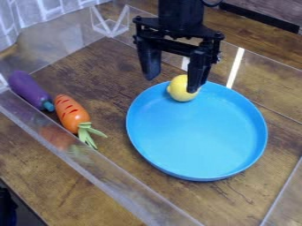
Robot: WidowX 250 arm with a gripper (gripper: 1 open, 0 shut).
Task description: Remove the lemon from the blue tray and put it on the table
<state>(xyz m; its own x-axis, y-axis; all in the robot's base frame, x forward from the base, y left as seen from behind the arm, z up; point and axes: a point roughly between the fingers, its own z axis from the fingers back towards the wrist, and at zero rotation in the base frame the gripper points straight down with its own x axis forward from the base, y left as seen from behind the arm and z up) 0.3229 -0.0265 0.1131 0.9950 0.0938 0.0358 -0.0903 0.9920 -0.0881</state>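
Note:
A small yellow lemon (pixel 181 88) rests inside the round blue tray (pixel 200 137), close to its far rim. My gripper (pixel 175 69) hangs just above and behind it with its two black fingers (pixel 148 62) spread wide. The right finger partly overlaps the lemon's upper right side in this view. Nothing is held between the fingers. The tray lies on the dark brown wooden table (pixel 83 194).
An orange carrot (pixel 73 115) with green leaves and a purple eggplant (pixel 28 89) lie at the left of the table. A clear plastic wall (pixel 48 132) runs along the left and front edge.

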